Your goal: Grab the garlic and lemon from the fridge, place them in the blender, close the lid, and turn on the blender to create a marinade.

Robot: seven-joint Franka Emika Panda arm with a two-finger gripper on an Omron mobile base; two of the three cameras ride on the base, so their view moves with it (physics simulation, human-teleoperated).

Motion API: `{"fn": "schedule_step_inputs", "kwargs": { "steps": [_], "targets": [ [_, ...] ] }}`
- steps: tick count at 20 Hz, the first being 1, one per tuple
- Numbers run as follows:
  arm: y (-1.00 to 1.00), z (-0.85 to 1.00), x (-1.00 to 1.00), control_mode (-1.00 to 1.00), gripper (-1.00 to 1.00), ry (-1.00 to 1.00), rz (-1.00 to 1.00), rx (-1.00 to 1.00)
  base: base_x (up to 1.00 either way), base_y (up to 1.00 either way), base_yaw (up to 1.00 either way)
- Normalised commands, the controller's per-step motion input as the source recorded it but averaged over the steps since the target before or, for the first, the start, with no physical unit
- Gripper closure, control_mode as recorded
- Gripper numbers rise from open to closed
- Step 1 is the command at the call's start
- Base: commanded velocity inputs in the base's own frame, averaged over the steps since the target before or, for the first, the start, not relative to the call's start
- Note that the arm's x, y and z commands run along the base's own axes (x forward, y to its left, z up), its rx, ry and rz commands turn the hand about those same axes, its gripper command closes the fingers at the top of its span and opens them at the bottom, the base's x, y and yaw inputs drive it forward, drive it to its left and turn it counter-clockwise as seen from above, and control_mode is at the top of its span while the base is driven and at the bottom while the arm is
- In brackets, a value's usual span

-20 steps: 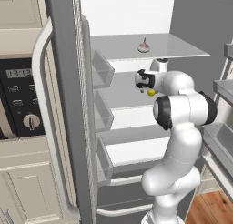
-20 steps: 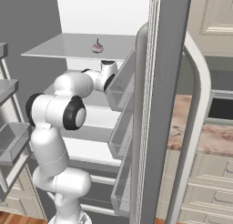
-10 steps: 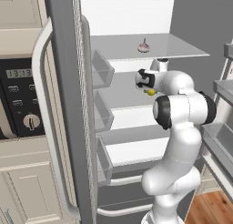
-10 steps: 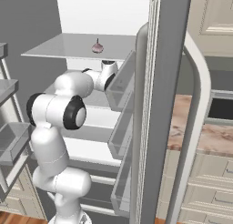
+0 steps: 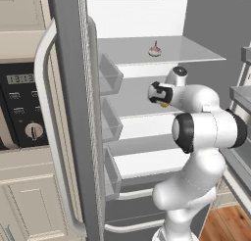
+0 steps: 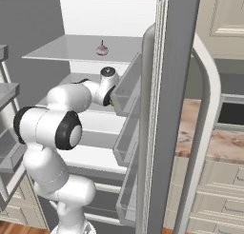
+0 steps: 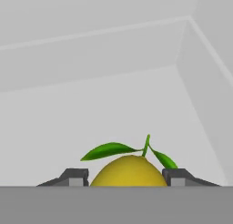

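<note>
Fridge [image 5: 73, 112] door stands open; white interior and glass shelves visible from both base cameras.

Left base view: the oven [image 5: 22, 105] with clock display and dial sits left of the fridge door; the long curved door handle [image 5: 49, 137] faces the camera. The arm reaches into the fridge at the second shelf level. A small patch of yellow, the lemon [image 5: 164, 105], shows just under the wrist; the finger tips themselves cannot be made out here.

Right base view: a stone-patterned counter [image 6: 217, 142] lies to the right of the door. The door bins [image 6: 128, 92] are seen from their inner side, with the wrist just beside the upper one. A sliver of yellow-green shows at the wrist, against the bin.

Both base views: the garlic [image 5: 155, 50] sits alone on the top glass shelf, above the hand and apart from it.

Hand view: gives what the base views do not. The lemon, with a green stem and two leaves, sits between the two dark finger tips of the gripper [image 7: 129, 176]. Each tip lies right against a side of the fruit, with no gap visible. Jaws drawn in on the lemon: a grip. Behind it, the white shelf floor and the back corner of the fridge interior.
</note>
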Motion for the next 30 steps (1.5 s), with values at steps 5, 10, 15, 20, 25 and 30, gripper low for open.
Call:
{"fn": "schedule_step_inputs", "kwargs": {
  "steps": [5, 10, 15, 20, 25, 30],
  "targets": [
    [0.00, 0.39, -0.89, -1.00, 1.00, -0.05, -0.05, 0.00, 0.00, 0.00, 0.00],
    [0.00, 0.93, -1.00, -1.00, 1.00, 0.00, -0.06, 0.02, 0.00, 0.00, 0.00],
    [0.00, 0.74, -1.00, -1.00, 1.00, 0.00, -0.01, 0.01, 0.00, 0.00, 0.00],
    [0.07, 0.18, -1.00, -1.00, 1.00, 0.00, 0.00, 0.02, 0.00, 0.00, 0.00],
    [0.37, -0.21, -0.95, -1.00, 1.00, 0.01, 0.01, -0.05, 0.00, 0.00, 0.00],
    [0.47, -0.25, -0.75, -1.00, 1.00, 0.00, 0.07, -0.09, 0.00, 0.00, 0.00]
  ]
}}
